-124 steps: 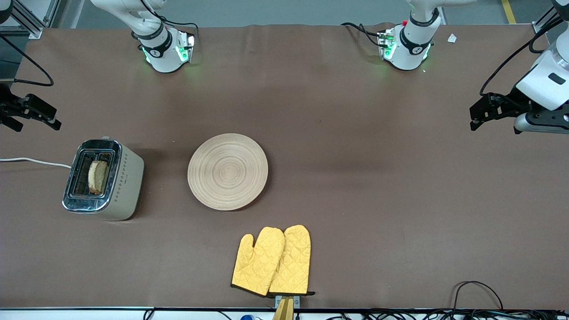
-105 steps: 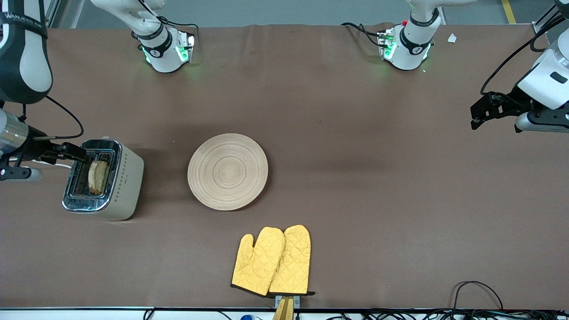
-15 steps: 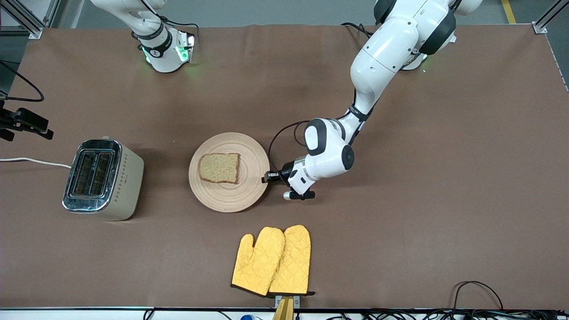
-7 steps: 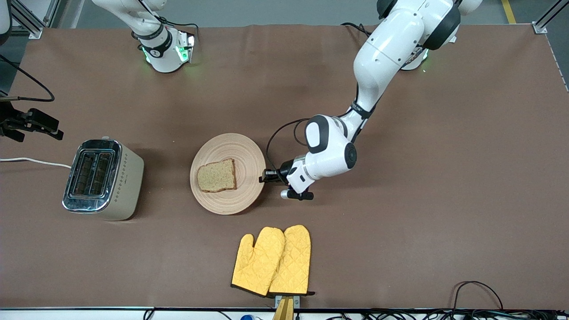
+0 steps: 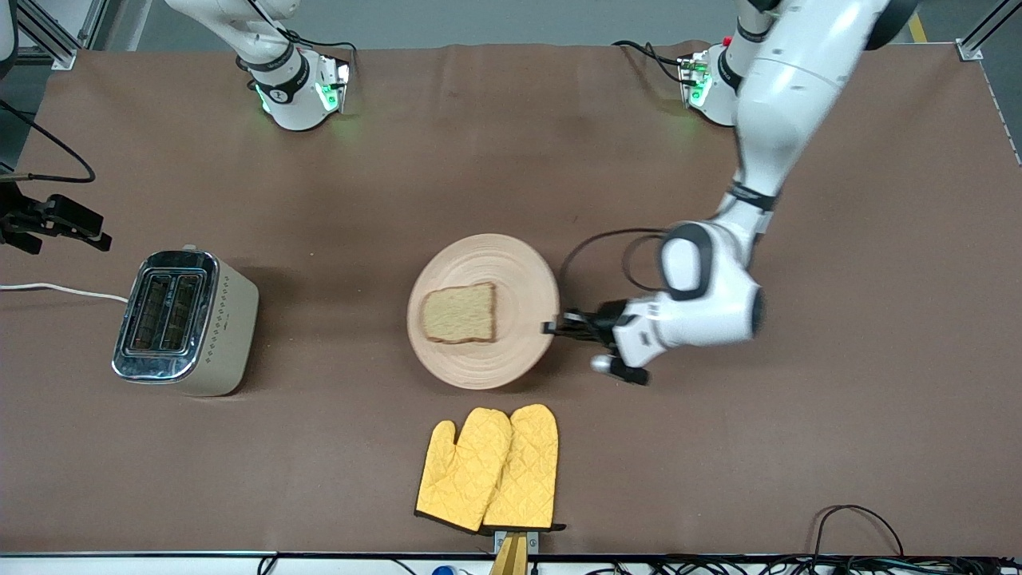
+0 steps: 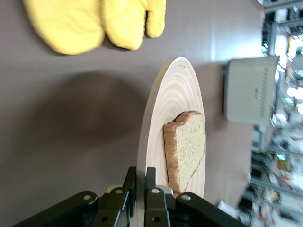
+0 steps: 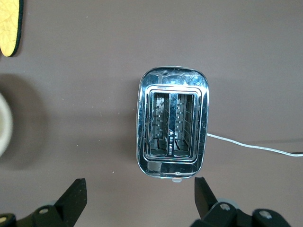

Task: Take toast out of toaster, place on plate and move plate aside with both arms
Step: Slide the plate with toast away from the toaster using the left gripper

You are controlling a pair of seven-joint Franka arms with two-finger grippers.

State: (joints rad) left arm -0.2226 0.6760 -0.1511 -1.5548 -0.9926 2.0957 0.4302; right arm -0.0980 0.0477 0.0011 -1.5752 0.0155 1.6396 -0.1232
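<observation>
Brown table (image 5: pixel 798 447): left gripper (image 5: pixel 551 327) pinches plate (image 5: pixel 519 271) rim, toast (image 5: pixel 459 313) flat

toaster (image 7: pixel 172 123): I'm looking straight down on it from the right wrist, chrome top, both slots showing bare wire racks, no bread in them.
cord (image 7: pixel 255 145): thin white one running off from the toaster across the table.
right gripper (image 7: pixel 139 201): my two black fingers are spread wide, hanging over the brown table (image 7: pixel 94 71) beside the toaster.
oven mitt (image 7: pixel 10 26): yellow quilted corner at the frame edge.
plate (image 7: pixel 4 125): just a pale sliver of rim.
</observation>
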